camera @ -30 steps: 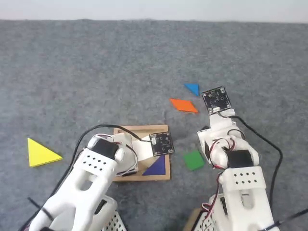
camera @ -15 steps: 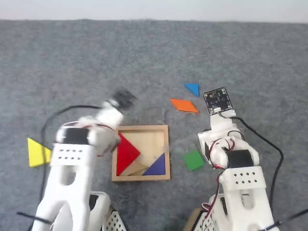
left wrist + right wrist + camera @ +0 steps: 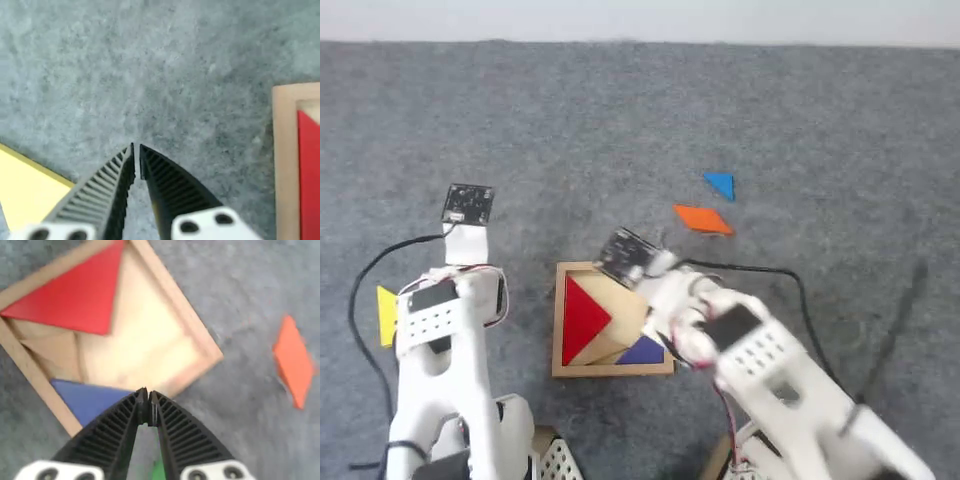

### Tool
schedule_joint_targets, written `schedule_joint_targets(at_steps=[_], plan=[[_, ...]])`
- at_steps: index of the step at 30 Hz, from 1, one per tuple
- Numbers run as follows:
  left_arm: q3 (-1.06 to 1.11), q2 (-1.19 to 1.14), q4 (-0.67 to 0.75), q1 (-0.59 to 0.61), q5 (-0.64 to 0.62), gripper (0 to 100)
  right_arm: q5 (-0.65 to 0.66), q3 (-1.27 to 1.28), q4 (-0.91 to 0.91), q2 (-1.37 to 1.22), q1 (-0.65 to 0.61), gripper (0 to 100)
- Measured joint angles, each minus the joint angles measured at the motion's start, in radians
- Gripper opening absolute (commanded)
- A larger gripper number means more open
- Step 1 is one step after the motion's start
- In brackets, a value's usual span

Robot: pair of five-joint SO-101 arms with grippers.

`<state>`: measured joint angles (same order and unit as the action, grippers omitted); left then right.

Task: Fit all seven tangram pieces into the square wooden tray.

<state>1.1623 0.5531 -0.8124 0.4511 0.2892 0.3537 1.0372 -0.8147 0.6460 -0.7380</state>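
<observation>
Jaws closed and empty on both arms: the left gripper [image 3: 136, 147] has swung off the tray [image 3: 600, 369] towards the yellow triangle [image 3: 386, 315], leaving the red triangle [image 3: 582, 315] seated, while the right gripper [image 3: 148, 405] has moved in over the tray's corner, with the orange parallelogram [image 3: 703, 219] among pieces still outside

- Left arm [image 3: 445, 325] stands over on its own side, stretched straight forward from its base, wrist out in front.
- Left claw [image 3: 136, 148] points downward, its two ribbed black fingers [image 3: 107, 185] drawn together. There's just a thin slit between the tips, and nothing is gripped.
- Right arm [image 3: 750, 350] leans hard across from its base, slanting over toward the middle, wrist at the far end of that reach.
- Right claw [image 3: 148, 394] is aimed down too, ribbed fingers pressed tip to tip, and it's empty.
- The two arms sit well apart.
</observation>
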Motion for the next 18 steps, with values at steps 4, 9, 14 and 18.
schedule_joint_targets(at_steps=[4, 9, 14, 18], plan=[[-0.002, -0.034, 0.005, 0.006, 0.003, 1, 0.000, -0.147, 0.017, -0.269, -0.063, 0.6], [-0.002, -0.037, 0.005, 0.006, 0.008, 1, 0.002, -0.242, 0.031, -0.491, -0.175, 0.6], [-0.002, -0.037, 0.005, 0.008, 0.008, 1, 0.000, -0.253, 0.052, -0.560, -0.198, 0.6], [-0.002, -0.037, 0.005, 0.008, 0.008, 1, 0.000, -0.253, 0.054, -0.560, -0.219, 0.6]])
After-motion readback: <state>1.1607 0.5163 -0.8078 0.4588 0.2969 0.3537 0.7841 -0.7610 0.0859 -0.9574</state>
